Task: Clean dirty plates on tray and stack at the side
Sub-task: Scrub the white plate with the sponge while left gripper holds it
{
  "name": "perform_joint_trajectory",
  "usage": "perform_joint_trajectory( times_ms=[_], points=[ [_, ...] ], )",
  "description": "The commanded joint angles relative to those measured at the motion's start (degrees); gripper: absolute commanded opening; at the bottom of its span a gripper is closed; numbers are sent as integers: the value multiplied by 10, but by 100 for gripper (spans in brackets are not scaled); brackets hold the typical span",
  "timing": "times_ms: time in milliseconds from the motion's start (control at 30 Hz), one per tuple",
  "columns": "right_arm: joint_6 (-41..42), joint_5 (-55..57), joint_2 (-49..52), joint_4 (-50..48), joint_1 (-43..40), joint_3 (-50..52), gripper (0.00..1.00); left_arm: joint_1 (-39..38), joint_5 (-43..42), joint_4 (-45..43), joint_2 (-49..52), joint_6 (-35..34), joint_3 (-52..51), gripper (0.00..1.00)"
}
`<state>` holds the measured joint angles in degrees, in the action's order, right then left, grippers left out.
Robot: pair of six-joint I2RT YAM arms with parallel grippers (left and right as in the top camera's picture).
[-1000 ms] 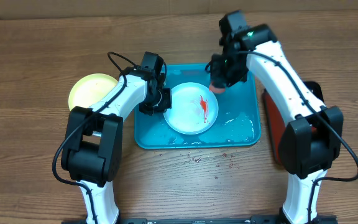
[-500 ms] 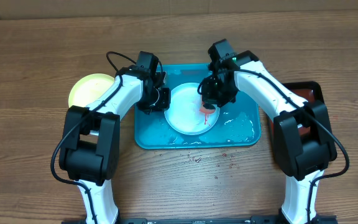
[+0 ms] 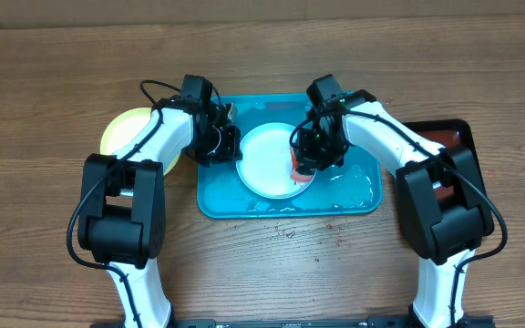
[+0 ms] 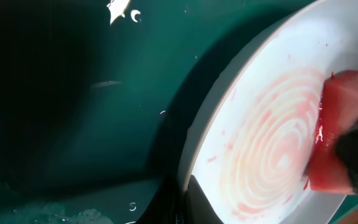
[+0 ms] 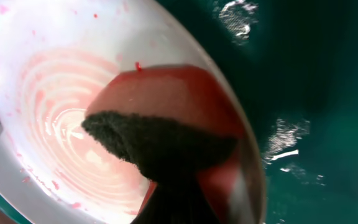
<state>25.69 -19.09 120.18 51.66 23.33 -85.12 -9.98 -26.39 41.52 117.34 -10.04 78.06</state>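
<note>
Fingers point(image 5: 169, 202) of the right gripper point(image 3: 306, 160) are closed tight on a sponge point(image 5: 166, 99), red with a dark scouring layer on one face. The sponge is pressed down onto the right part of the white plate point(image 3: 264, 164), which lies inside the turquoise tray point(image 3: 354, 196), a little left of the tray's middle. In the right wrist view the scouring layer faces the camera and the red body sits against the plate's surface near its rim.

The left gripper point(image 3: 223, 146) is at the tray's left side, its jaws shut on the white plate's left rim. In the left wrist view a dark shadow lies on the tray floor under that edge of the plate; whether the rim is lifted I cannot tell.

The plate's inner surface carries pale pink rings of thinned sauce, with small red flecks toward the rim. Wet patches and white foam glint on the tray floor to the right of the plate and along the tray's near edge.

A pale yellow-green plate point(image 3: 126, 128) lies on the wooden table point(image 3: 62, 64) just off the tray's left edge, partly covered by the left arm. Off the tray's right edge lies a dark red tray point(image 3: 447, 135), partly under the right arm. A few red specks point(image 3: 285, 232) mark the table just in front of the tray's near edge.
</note>
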Motion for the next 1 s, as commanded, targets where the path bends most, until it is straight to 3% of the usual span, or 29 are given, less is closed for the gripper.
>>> perform_joint_trajectory(
  times_ms=[0,233,400,633,967],
  points=[
    [18,-21,-3,-18,30,9,4,-3,-46,-2,4,10,-3,4],
    [29,-33,-2,-53,79,9,4,-2,-52,-2,4,10,-3,4],
    [23,-9,-2,-32,62,6,4,-2,-52,-2,4,10,-3,4],
    [-26,84,-2,17,0,-2,4,-2,-52,-2,4,10,-3,4],
    [-149,194,-2,-24,-1,-17,4,-2,-51,3,4,16,-3,4]
  ],
)
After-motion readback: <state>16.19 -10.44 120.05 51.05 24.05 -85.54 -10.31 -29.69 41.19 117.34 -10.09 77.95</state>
